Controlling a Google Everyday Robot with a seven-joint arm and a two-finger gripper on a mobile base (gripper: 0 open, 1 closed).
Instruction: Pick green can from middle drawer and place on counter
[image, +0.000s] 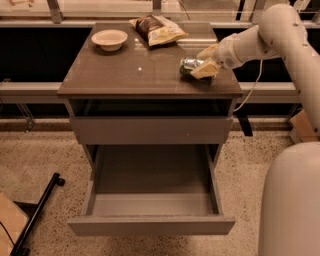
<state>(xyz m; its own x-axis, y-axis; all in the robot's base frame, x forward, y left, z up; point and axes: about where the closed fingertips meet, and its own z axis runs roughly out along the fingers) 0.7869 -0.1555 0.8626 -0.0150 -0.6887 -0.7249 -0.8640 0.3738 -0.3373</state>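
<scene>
The green can (188, 65) lies on its side on the counter (125, 75), near the right edge. My gripper (204, 61) reaches in from the right, its pale fingers (204, 71) opening at the can's right end. The middle drawer (150, 225) is pulled fully out below, and its box is empty.
A white bowl (109, 38) stands at the counter's back left and a brown and yellow snack bag (157, 29) at the back middle. A flat grey front panel (150, 130) sits above the open drawer. My white base (290, 200) is at the lower right. A black bar (37, 212) lies on the floor at the left.
</scene>
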